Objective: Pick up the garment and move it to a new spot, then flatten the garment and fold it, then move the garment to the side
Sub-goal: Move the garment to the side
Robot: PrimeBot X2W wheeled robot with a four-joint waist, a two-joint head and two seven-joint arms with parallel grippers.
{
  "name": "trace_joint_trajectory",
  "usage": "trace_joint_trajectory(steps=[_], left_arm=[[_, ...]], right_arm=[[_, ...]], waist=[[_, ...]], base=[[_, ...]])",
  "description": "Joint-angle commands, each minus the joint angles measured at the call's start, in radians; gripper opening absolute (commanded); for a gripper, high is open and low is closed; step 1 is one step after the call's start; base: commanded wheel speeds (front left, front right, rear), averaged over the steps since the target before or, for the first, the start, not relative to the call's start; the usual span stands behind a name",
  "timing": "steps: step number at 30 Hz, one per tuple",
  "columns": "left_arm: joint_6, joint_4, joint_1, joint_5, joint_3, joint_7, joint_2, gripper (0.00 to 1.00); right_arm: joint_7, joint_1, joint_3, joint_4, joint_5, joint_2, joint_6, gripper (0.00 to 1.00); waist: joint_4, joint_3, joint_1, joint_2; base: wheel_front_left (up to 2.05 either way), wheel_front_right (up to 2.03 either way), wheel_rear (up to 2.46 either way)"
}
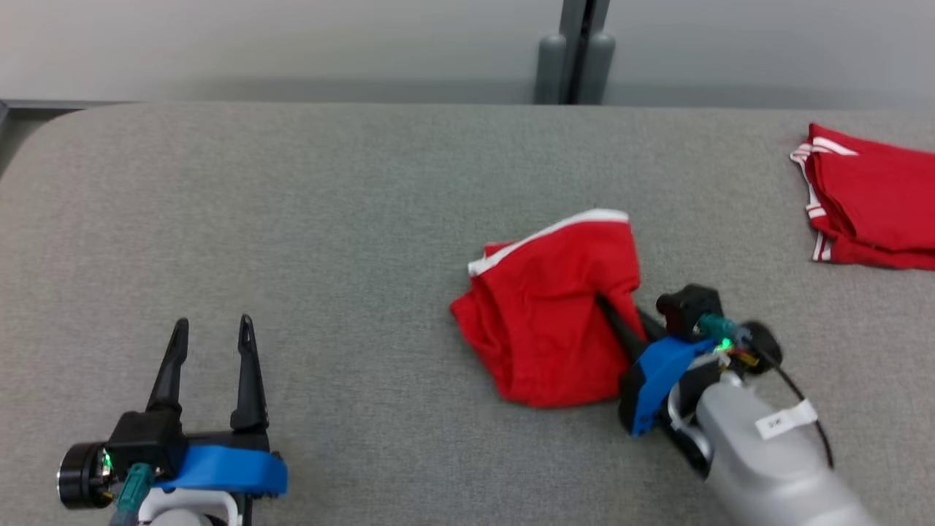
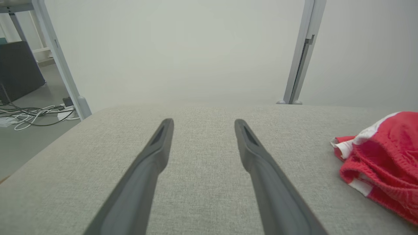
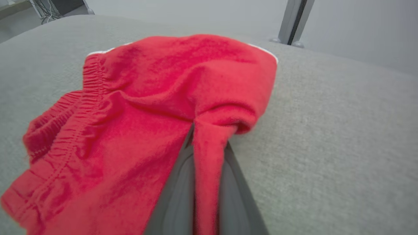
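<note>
The garment is a crumpled pair of red shorts with white trim, lying mid-table, slightly right of centre. My right gripper reaches into its right side from the lower right and is shut on a fold of the red cloth. In the right wrist view that fold of the garment is pinched between the two dark fingers. My left gripper stands open at the lower left, well away from the cloth, nothing between its fingers. The left wrist view catches the garment at its right edge.
A second red garment, folded with white stripes, lies at the table's far right. The grey fabric table ends at a pale wall with a grey post. Cables lie on the floor beyond the left edge.
</note>
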Motion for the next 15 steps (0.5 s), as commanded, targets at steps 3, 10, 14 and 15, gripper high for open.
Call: trace_joint_trajectory(steps=[3, 10, 14, 15], left_arm=[[-0.004, -0.029, -0.035, 0.011, -0.004, -0.004, 0.000, 1.00], [-0.008, -0.098, -0.086, 0.020, -0.003, -0.003, 0.002, 1.00], [-0.015, -0.129, -0.114, 0.030, -0.010, -0.003, 0.015, 1.00], [-0.017, -0.138, -0.121, 0.034, -0.011, -0.003, 0.020, 1.00]], right_arm=[[-0.005, -0.076, 0.011, -0.020, -0.074, -0.060, 0.000, 0.00], [-0.005, -0.243, 0.016, -0.050, -0.135, -0.200, 0.000, 0.00], [-0.005, -0.331, 0.019, -0.050, -0.123, -0.271, 0.000, 0.00], [-0.004, -0.356, 0.023, -0.047, -0.118, -0.293, 0.000, 0.00]], waist=[[-0.013, 0.037, 0.0000, 0.0000], [-0.090, 0.145, 0.0000, 0.0000], [-0.143, 0.210, 0.0000, 0.0000], [-0.158, 0.229, 0.0000, 0.0000]], base=[[0.00, 0.00, 0.00], [0.00, 0.00, 0.00], [0.00, 0.00, 0.00], [0.00, 0.00, 0.00]])
